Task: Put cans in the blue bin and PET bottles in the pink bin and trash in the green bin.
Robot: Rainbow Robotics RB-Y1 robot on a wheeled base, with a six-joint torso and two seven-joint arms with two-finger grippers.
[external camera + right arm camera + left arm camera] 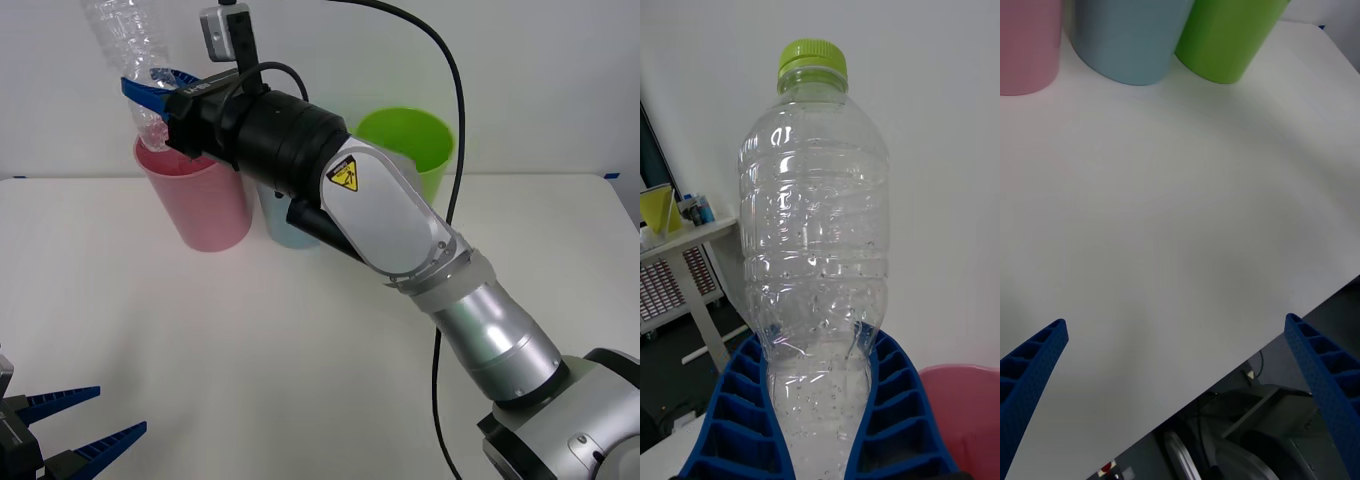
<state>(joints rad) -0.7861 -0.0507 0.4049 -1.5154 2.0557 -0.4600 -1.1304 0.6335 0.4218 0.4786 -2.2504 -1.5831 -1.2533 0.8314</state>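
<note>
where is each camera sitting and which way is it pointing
Front: above the arms, looking down at the table; right arm reaching to the pink bin, left gripper low.
Right wrist: on that arm, along the fingers clamping the PET bottle.
Left wrist: over the table toward the blue bin and green bin, fingers apart.
Shared: pink bin.

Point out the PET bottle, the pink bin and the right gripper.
PET bottle (814,225), right wrist view, clear body.
Pink bin (205,205), front view, outer wall.
Right gripper (152,92), front view, between the fingertips clamping the bottle.
</note>
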